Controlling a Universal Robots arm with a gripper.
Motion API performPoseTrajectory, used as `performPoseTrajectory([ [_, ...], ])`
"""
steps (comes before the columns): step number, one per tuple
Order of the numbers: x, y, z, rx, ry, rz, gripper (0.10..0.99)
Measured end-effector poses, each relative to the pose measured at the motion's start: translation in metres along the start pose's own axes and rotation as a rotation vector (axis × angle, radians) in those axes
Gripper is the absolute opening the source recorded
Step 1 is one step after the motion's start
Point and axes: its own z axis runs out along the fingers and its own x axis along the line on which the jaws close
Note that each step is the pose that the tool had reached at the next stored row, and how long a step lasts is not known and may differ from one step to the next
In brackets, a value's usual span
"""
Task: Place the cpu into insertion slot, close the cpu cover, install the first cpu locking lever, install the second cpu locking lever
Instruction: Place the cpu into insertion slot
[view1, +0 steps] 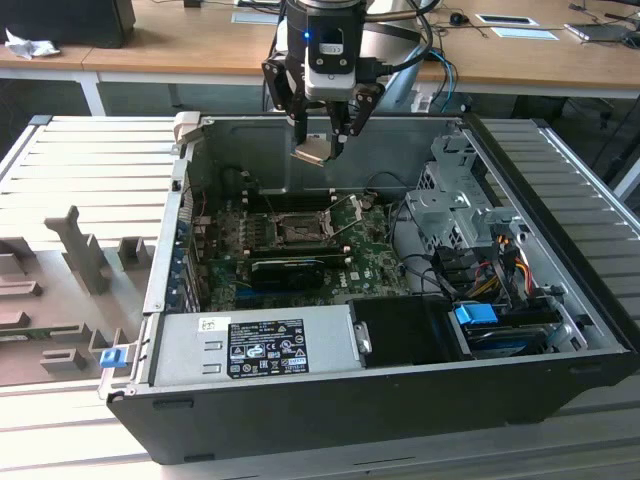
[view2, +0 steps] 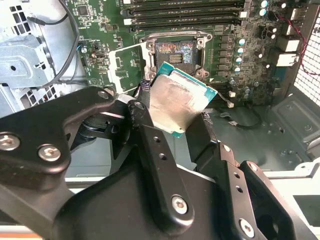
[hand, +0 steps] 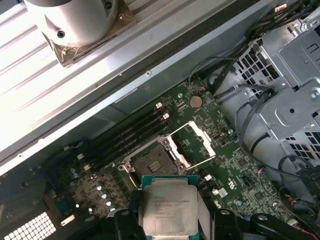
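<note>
The end effector hangs over an open computer case, its fingers clamped on the cpu, which it holds tilted above the green board. In the exterior view the slot lies at 6 o'clock from the cpu, well apart from it, with its contacts showing. In the second wrist view the cover stands swung open just beside the slot. A metal drive cage sits at 3 o'clock from the slot. The case rests on a ribbed grey tabletop.
</note>
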Motion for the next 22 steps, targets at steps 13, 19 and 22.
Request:
performPoseTrajectory([
  [13,0.0,0.0,0.0005,-0.001,-0.0048,0.054,0.529],
  [19,0.0,-0.0001,0.0008,-0.002,-0.0081,0.09,0.529],
  [22,0.0,-0.0001,0.001,-0.002,-0.0101,0.113,0.529],
])
